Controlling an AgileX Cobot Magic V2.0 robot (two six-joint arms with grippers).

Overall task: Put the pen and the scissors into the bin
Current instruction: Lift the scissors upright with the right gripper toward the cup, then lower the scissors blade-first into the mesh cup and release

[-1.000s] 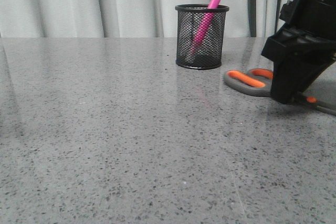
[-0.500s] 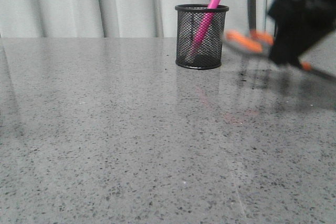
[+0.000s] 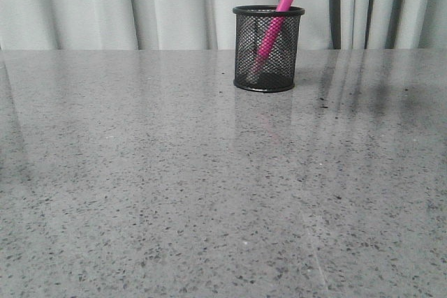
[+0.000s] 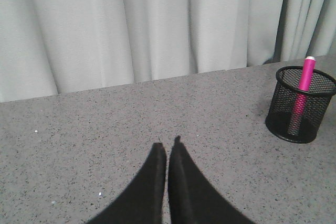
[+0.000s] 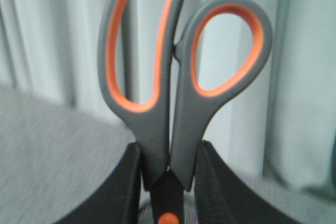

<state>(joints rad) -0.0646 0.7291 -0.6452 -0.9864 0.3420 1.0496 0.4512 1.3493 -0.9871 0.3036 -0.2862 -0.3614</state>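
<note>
In the front view, we are seeing the bin [image 3: 268, 48] standing upright on the grey speckled tabletop [image 3: 174, 186], at about one o'clock from the middle of the frame, near the far edge by the pale curtain [image 3: 105, 5]. The pen [image 3: 272, 29] is leaning inside the bin, its upper end sticking out past the rim toward one o'clock. Neither arm is showing here, and the scissors are appearing only as a dark blur at the top edge, right of the bin.

In the left wrist view, we are looking past the left end effector [image 4: 167, 148], whose two black fingers are pressing together with nothing between them, so it is clenched and carrying nothing. It is hovering over bare tabletop [image 4: 79, 145]. The bin [image 4: 300, 103] is sitting well apart from it, with the pen [image 4: 301, 95] standing in it.

In the right wrist view, the right end effector [image 5: 168, 182] is grasping the scissors [image 5: 173, 93], its fingers [image 5: 118, 192] squeezing the handles just above the orange pivot dot. The handle loops are pointing toward twelve o'clock, against the blurred curtain [image 5: 304, 77]. The blades are hidden from us.
</note>
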